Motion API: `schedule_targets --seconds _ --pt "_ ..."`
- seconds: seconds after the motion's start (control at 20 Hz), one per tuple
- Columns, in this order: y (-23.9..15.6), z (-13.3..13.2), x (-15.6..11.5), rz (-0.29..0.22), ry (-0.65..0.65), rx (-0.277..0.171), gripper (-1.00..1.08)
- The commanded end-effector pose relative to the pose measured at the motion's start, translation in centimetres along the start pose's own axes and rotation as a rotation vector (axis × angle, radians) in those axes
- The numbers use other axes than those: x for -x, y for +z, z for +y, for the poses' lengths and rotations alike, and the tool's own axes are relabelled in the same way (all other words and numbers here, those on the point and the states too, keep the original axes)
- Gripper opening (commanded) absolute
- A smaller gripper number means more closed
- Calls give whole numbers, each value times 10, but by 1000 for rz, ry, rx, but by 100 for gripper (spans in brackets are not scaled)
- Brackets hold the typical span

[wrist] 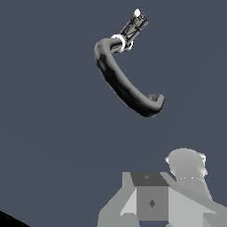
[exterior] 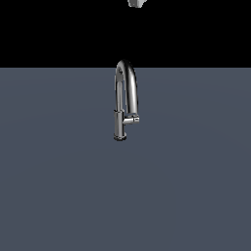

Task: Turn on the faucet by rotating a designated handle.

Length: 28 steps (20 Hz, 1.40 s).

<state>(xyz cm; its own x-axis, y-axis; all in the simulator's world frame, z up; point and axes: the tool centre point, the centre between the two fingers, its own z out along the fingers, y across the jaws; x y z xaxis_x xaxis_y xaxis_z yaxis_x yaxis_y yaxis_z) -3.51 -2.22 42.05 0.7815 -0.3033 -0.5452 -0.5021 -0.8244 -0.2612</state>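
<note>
A flat grey-blue floor [exterior: 59, 186] is spread around the faucet [exterior: 125, 98], and nothing else is seen standing on it or set between the faucet and the arm. In the exterior view only a pale scrap of the gripper [exterior: 137, 3] is caught, cut off by the upper edge, well above the spout. In the wrist view only grey blocks of the gripper's body [wrist: 153, 201] are shown, so its opening cannot be told, nor anything held. The faucet is shown upright mid-floor, shiny chrome, arched over a darker base. The stubby handle [exterior: 132, 119] is pointed toward the exterior view's right.
</note>
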Motion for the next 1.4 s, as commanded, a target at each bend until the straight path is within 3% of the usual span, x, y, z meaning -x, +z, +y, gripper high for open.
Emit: schedule_targets --seconds 0.0,1.35 --pt "2 -2 -15 -39 27 -27 -100" --pt "56 -6 -168 -473 328 -333 -100"
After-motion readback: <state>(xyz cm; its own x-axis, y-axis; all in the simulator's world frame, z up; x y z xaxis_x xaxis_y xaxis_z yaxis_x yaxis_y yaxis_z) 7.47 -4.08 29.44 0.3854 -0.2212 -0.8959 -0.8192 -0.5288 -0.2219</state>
